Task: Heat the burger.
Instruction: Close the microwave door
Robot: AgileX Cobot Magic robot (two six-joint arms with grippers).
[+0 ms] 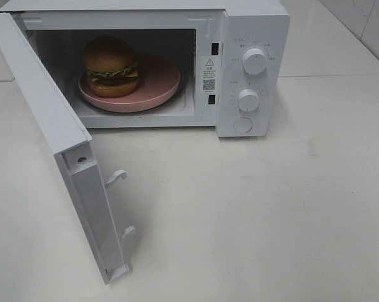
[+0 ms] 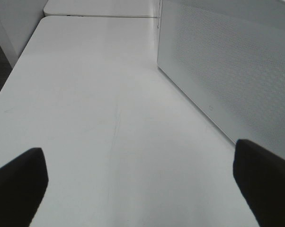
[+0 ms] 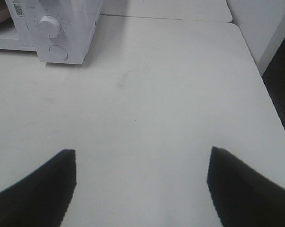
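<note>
The burger (image 1: 111,66) with orange-brown buns, green lettuce and a dark patty sits on a round pink plate (image 1: 155,85) inside the white microwave (image 1: 252,38). The microwave door (image 1: 51,138) is swung wide open toward the front left. Neither arm shows in the exterior high view. My left gripper (image 2: 140,182) is open over bare table, with the outer face of the door (image 2: 227,71) beside it. My right gripper (image 3: 142,184) is open and empty, low over the table, with the microwave's control panel (image 3: 55,33) far ahead of it.
Two white knobs (image 1: 254,61) and a round button (image 1: 243,125) sit on the microwave's right panel. Two latch hooks (image 1: 116,177) stick out from the door's edge. The white table (image 1: 271,214) spreads in front and to the right.
</note>
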